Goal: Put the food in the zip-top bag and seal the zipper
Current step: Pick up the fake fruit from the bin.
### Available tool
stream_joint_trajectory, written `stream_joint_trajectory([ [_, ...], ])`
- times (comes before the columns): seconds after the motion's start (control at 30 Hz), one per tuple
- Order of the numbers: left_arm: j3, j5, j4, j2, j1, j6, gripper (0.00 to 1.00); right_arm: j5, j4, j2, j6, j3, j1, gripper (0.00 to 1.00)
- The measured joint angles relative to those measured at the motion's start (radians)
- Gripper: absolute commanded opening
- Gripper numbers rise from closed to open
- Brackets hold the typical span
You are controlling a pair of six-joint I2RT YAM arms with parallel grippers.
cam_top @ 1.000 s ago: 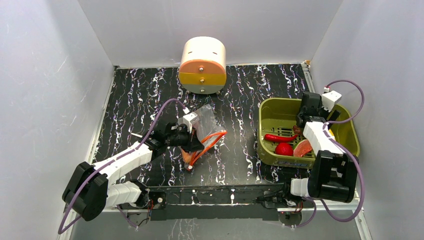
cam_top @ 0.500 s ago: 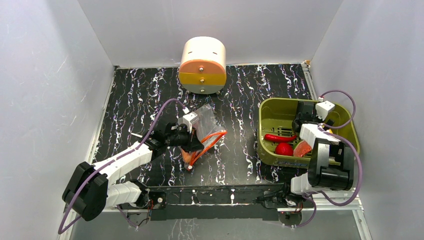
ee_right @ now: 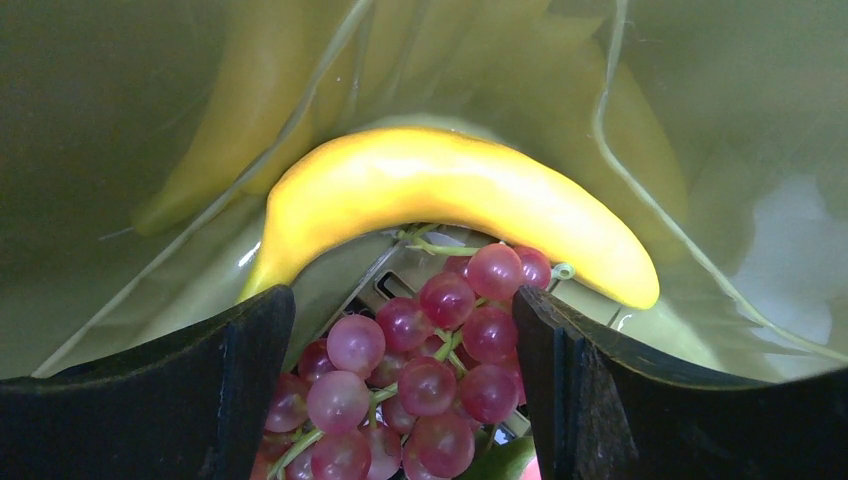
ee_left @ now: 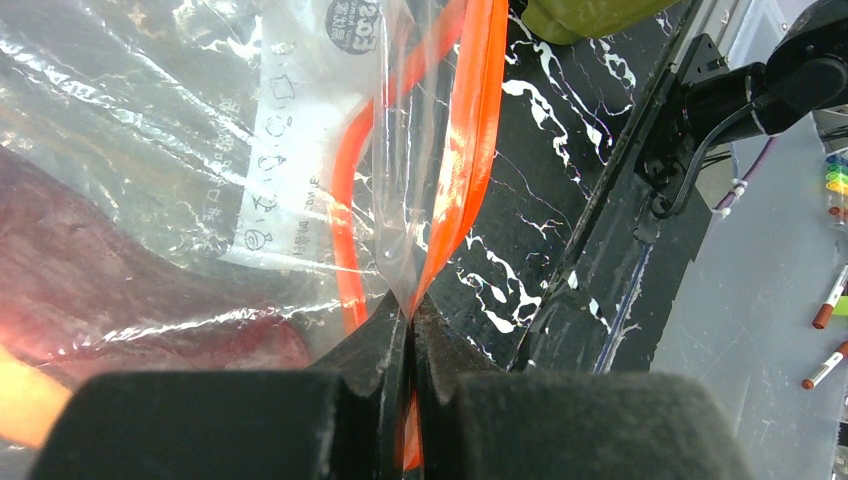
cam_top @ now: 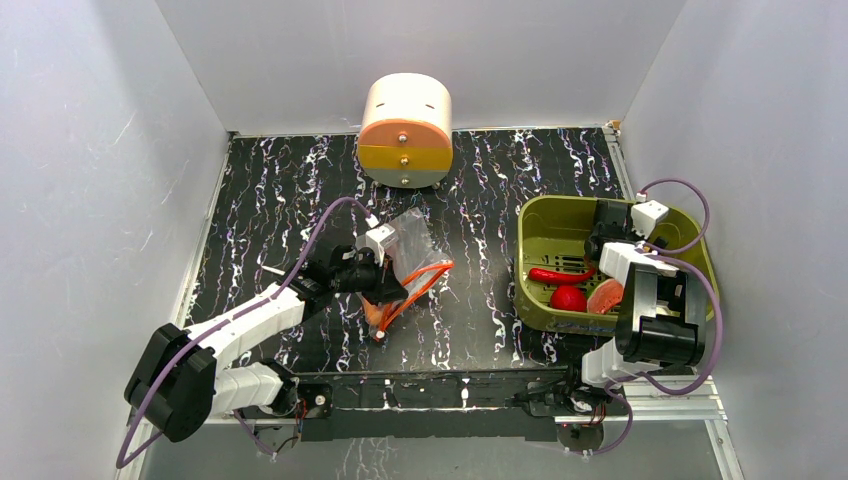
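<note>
- Since the earlier frames the right arm has folded lower into the olive-green bin (cam_top: 545, 215), its wrist now nearer the bin's floor; the left arm and the bag have not shifted.
- The right pincer (ee_right: 400, 340) is released, its two dark fingers spread wide above a bunch of grapes (ee_right: 430, 370).
- A yellow banana (ee_right: 450, 185) lies just beyond the grapes, curved against the bin wall.
- In the overhead view a red chili (cam_top: 560, 274), a red round fruit (cam_top: 568, 298) and a pinkish slice (cam_top: 604, 296) sit in the bin's near half.
- The left pincer (ee_left: 410, 320) is clenched on the orange-red zipper (ee_left: 475, 120) at the mouth of the zip-top bag (ee_left: 200, 150).
- The bag rests mid-tabletop (cam_top: 280, 190), well apart from the bin, with a reddish-brown shape showing through its plastic.
</note>
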State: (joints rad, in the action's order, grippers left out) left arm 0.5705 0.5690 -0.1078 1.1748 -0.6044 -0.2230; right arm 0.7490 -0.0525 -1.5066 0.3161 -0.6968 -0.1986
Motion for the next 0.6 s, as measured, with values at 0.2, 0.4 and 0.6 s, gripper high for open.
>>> stream_joint_trajectory([
  [0.2, 0.0, 0.0, 0.0, 0.0, 0.0, 0.005, 0.0, -0.013, -0.003, -0.004, -0.001, -0.003, -0.001, 0.62],
  [0.4, 0.0, 0.0, 0.0, 0.0, 0.0, 0.007, 0.0, -0.023, -0.013, 0.003, -0.003, -0.008, -0.005, 0.42],
  [0.6, 0.0, 0.0, 0.0, -0.009, 0.0, 0.007, 0.0, -0.072, -0.078, 0.079, 0.02, -0.012, -0.004, 0.19],
])
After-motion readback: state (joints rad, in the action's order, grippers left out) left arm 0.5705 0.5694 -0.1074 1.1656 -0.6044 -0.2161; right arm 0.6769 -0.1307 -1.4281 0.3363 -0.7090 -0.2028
